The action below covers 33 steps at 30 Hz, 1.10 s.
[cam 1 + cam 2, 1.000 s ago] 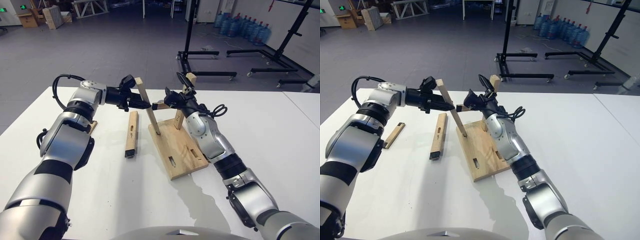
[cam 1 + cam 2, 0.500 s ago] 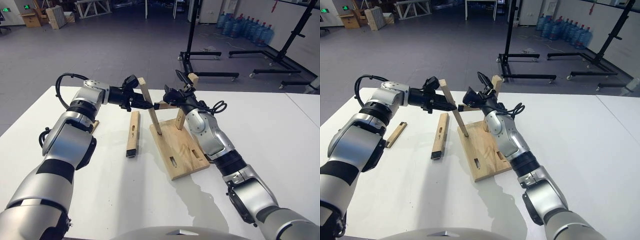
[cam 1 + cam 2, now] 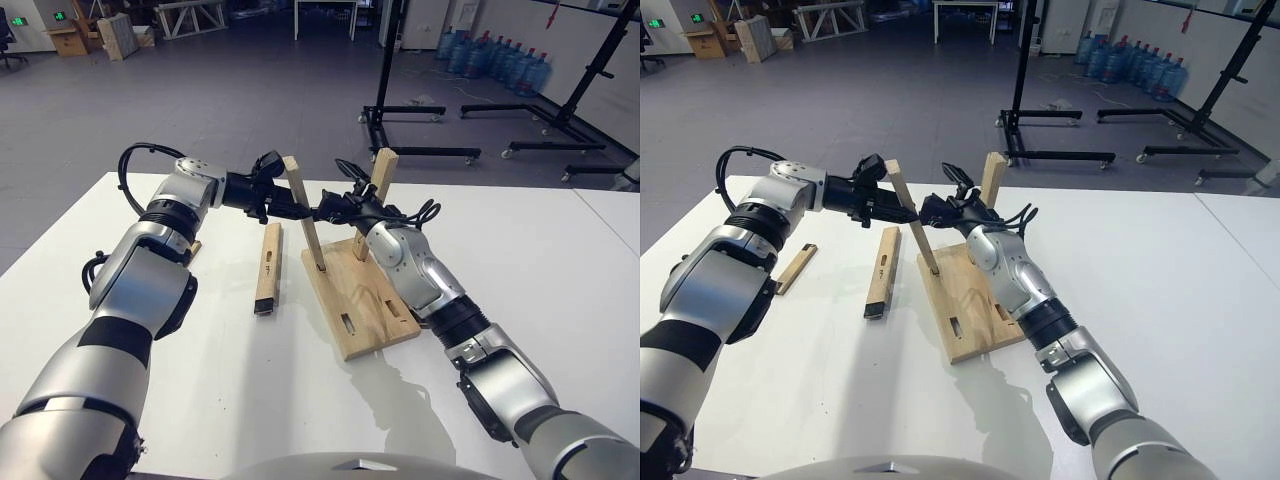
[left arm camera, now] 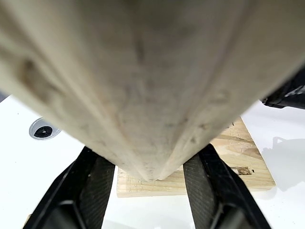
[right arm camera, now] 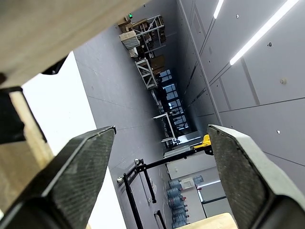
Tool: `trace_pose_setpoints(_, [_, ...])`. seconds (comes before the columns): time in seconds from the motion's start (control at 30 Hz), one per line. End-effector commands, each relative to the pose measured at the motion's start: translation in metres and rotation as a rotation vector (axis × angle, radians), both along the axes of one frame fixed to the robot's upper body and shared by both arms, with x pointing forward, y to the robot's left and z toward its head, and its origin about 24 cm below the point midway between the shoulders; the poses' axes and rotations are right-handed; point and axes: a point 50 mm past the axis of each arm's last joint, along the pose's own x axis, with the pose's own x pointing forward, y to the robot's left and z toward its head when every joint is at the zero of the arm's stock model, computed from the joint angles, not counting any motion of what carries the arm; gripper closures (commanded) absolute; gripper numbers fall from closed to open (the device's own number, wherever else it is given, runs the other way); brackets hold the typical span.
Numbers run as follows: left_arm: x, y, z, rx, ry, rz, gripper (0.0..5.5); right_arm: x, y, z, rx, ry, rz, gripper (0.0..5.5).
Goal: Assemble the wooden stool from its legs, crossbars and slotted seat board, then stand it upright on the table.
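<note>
While a pale wooden seat board with rectangular slots lies flat on the white table, two square-section wooden legs are seen standing in it. The tilted leg rises from the board's left part with its top leaning to the far left. It is pinched partway up by the left gripper, whose black fingers are pressed against its two sides. The second leg stands at the board's far edge and leans slightly right. The right gripper is held just right of the tilted leg, between the two standing legs. Its fingers are spread wide and nothing is seen between them; whether it touches the tilted leg cannot be told. A loose leg of the same pale wood lies flat on the table just left of the board, apart from it. A short wooden crossbar lies farther left, beside the left forearm.
</note>
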Motion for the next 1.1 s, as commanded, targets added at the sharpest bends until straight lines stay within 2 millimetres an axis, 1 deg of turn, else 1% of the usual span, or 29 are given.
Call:
trace_pose_setpoints(0.03, [-0.097,0.005,-0.191,0.673,0.501,-0.148,3.49,-0.001,0.000,0.003,0.055,0.043,0.026,1.93])
trace_pose_setpoints(0.1, [-0.098,0.004,-0.192,0.668,0.504,-0.151,3.49,0.005,-0.007,0.045,0.224,-0.102,0.013,1.93])
trace_pose_setpoints(0.13, [-0.097,0.004,-0.191,0.668,0.504,-0.152,3.49,0.005,-0.010,0.063,0.293,-0.157,0.015,1.93])
trace_pose_setpoints(0.17, [-0.097,0.003,-0.191,0.668,0.501,-0.153,3.49,0.006,-0.014,0.087,0.376,-0.229,0.014,1.93])
trace_pose_setpoints(0.23, [-0.096,0.003,-0.190,0.669,0.496,-0.153,3.49,0.007,-0.021,0.122,0.463,-0.334,0.017,1.93])
trace_pose_setpoints(0.27, [-0.096,0.003,-0.190,0.670,0.494,-0.152,3.49,0.007,-0.024,0.134,0.476,-0.370,0.019,1.93])
trace_pose_setpoints(0.33, [-0.096,0.003,-0.190,0.672,0.492,-0.150,3.49,0.009,-0.024,0.145,0.476,-0.401,0.023,1.93])
trace_pose_setpoints(0.37, [-0.096,0.003,-0.190,0.673,0.491,-0.149,3.49,0.011,-0.019,0.140,0.462,-0.380,0.034,1.93])
trace_pose_setpoints(0.4, [-0.096,0.003,-0.190,0.673,0.490,-0.149,3.49,0.014,-0.011,0.129,0.437,-0.332,0.050,1.93])
trace_pose_setpoints(0.43, [-0.096,0.003,-0.191,0.674,0.490,-0.150,3.49,0.018,0.000,0.109,0.381,-0.255,0.064,1.93])
trace_pose_setpoints(0.47, [-0.097,0.003,-0.192,0.676,0.491,-0.150,3.49,0.022,0.017,0.064,0.198,-0.080,0.097,1.93])
trace_pose_setpoints(0.5, [-0.098,0.001,-0.193,0.677,0.492,-0.153,3.49,0.017,0.023,-0.004,-0.060,0.182,0.129,1.93])
trace_pose_setpoints(0.53, [-0.099,-0.002,-0.194,0.677,0.490,-0.162,3.49,0.002,0.016,-0.061,-0.259,0.416,0.144,1.93])
trace_pose_setpoints(0.57, [-0.100,-0.006,-0.195,0.673,0.489,-0.170,3.49,-0.018,0.002,-0.102,-0.421,0.602,0.166,1.93])
trace_pose_setpoints(0.6, [-0.103,-0.011,-0.198,0.666,0.495,-0.183,3.49,-0.033,-0.009,-0.122,-0.484,0.711,0.180,1.93])
trace_pose_setpoints(0.63, [-0.107,-0.015,-0.202,0.661,0.503,-0.193,3.49,-0.040,-0.017,-0.126,-0.489,0.753,0.181,1.93])
trace_pose_setpoints(0.67, [-0.111,-0.017,-0.205,0.656,0.512,-0.196,3.49,-0.043,-0.021,-0.125,-0.489,0.763,0.182,1.93])
trace_pose_setpoints(0.73, [-0.120,-0.019,-0.213,0.649,0.534,-0.199,3.49,-0.041,-0.024,-0.113,-0.454,0.734,0.177,1.93])
trace_pose_setpoints(0.87, [-0.126,-0.019,-0.220,0.649,0.548,-0.193,3.49,-0.040,-0.018,-0.098,-0.375,0.680,0.180,1.93])
trace_pose_setpoints(0.93, [-0.127,-0.023,-0.220,0.629,0.548,-0.187,3.49,-0.042,-0.014,-0.094,-0.333,0.673,0.186,1.93])
trace_pose_setpoints(1.0, [-0.127,-0.028,-0.219,0.600,0.551,-0.192,3.49,-0.038,-0.010,-0.084,-0.263,0.603,0.183,1.93])
trace_pose_setpoints(1.03, [-0.127,-0.029,-0.219,0.597,0.550,-0.198,3.49,-0.031,-0.007,-0.072,-0.202,0.526,0.169,1.93])
trace_pose_setpoints(1.1, [-0.127,-0.028,-0.218,0.607,0.551,-0.215,3.49,-0.014,0.000,-0.035,-0.042,0.329,0.147,1.93])
